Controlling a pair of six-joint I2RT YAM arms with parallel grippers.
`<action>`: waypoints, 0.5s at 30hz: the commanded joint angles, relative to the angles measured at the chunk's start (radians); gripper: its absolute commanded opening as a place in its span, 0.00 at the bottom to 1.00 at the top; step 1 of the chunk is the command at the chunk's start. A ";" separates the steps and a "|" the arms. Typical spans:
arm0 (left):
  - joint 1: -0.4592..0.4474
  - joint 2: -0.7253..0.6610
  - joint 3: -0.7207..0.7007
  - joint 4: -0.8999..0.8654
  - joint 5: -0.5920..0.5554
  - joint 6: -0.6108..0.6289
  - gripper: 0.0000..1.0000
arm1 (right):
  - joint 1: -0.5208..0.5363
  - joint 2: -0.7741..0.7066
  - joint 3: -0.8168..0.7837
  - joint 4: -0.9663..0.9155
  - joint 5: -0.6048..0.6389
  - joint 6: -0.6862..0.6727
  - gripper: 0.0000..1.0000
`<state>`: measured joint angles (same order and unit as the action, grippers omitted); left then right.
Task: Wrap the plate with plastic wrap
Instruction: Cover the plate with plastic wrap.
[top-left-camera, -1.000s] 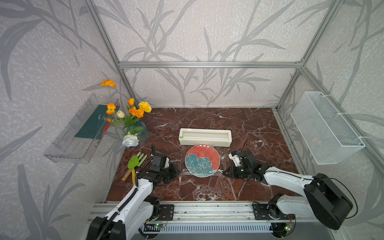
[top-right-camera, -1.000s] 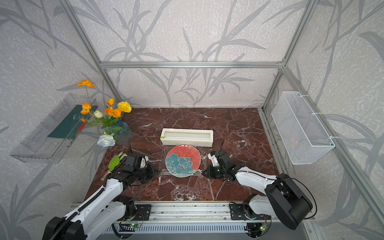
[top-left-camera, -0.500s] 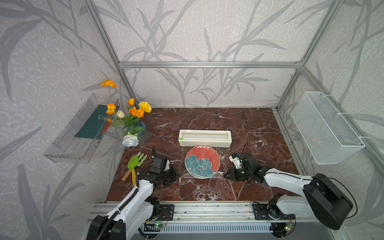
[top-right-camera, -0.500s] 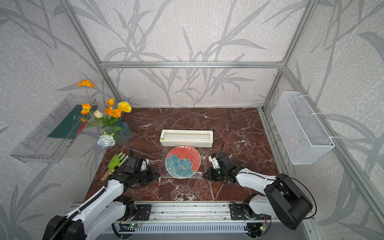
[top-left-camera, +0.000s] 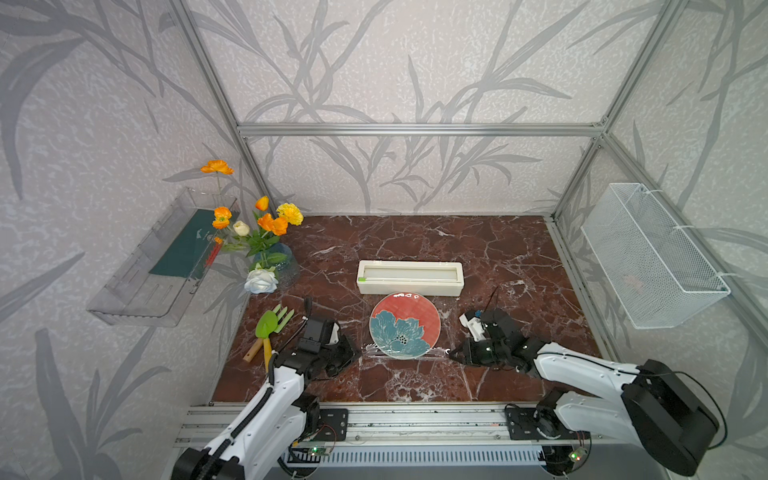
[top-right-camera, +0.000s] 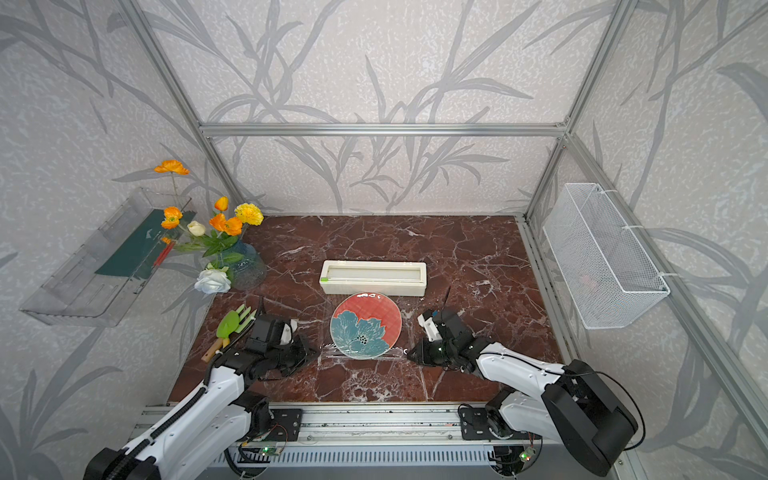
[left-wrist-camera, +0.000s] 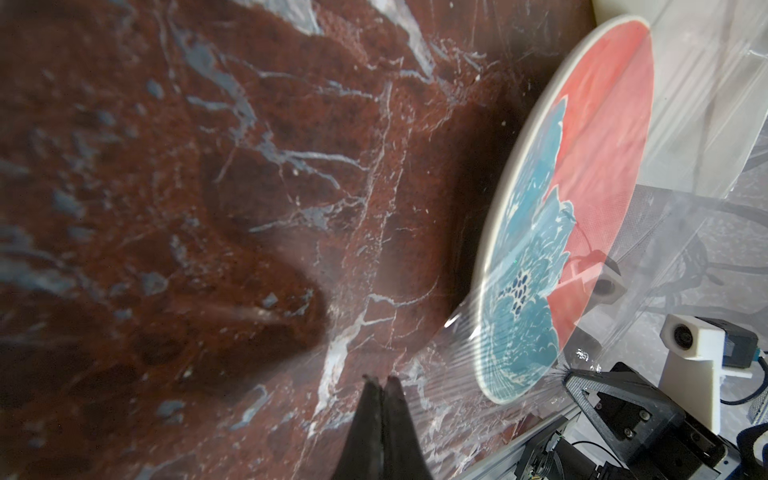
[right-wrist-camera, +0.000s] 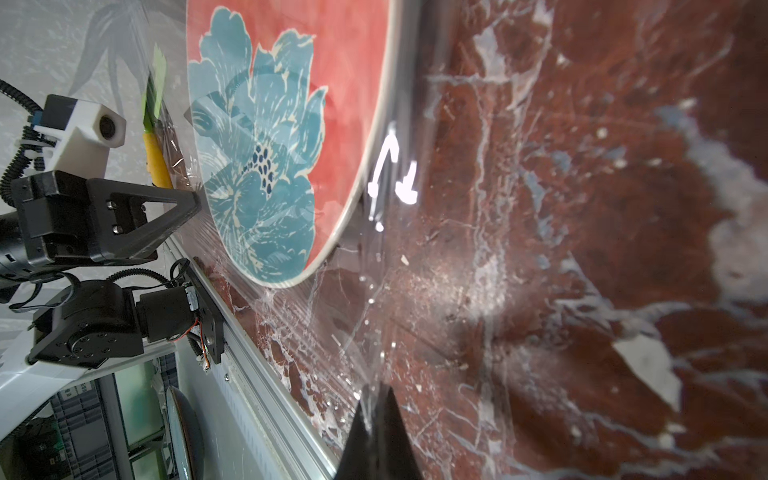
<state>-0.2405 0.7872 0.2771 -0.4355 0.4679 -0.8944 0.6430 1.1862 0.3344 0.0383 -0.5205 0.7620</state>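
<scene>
The plate (top-left-camera: 405, 326) lies flat on the marble table (top-left-camera: 498, 257), just beside the dispenser box (top-left-camera: 410, 277). The left gripper (top-left-camera: 358, 353) and the right gripper (top-left-camera: 451, 353), jaws pressed together, each pinch a corner of the plastic wrap (left-wrist-camera: 440, 374) (taut and streaked with creases), which is drawn over the plate.

Cream dispenser box (top-left-camera: 410, 277) mid-table, green slider (top-left-camera: 362, 279) at one end. Blue glass vase (top-left-camera: 277, 266) with orange, yellow, white flowers in table's corner. Green trowel (top-left-camera: 266, 328) and fork (top-left-camera: 283, 318) side by side near it. Clear wall shelf (top-left-camera: 141, 274) holds green book (top-left-camera: 183, 249). White wire basket (top-left-camera: 648, 257) on opposite wall. Red marble tabletop (top-left-camera: 498, 257).
</scene>
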 joint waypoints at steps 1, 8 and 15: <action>-0.002 -0.021 -0.028 -0.082 -0.070 -0.016 0.00 | 0.008 0.022 -0.037 -0.066 0.025 0.010 0.00; -0.004 -0.005 -0.056 -0.082 -0.091 -0.018 0.00 | 0.013 0.064 -0.044 -0.037 0.033 0.000 0.00; -0.005 0.116 -0.050 -0.023 -0.112 0.010 0.00 | 0.012 0.115 -0.026 -0.031 0.071 -0.015 0.00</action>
<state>-0.2485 0.8505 0.2459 -0.4049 0.4618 -0.8982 0.6548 1.2747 0.3218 0.0895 -0.5121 0.7643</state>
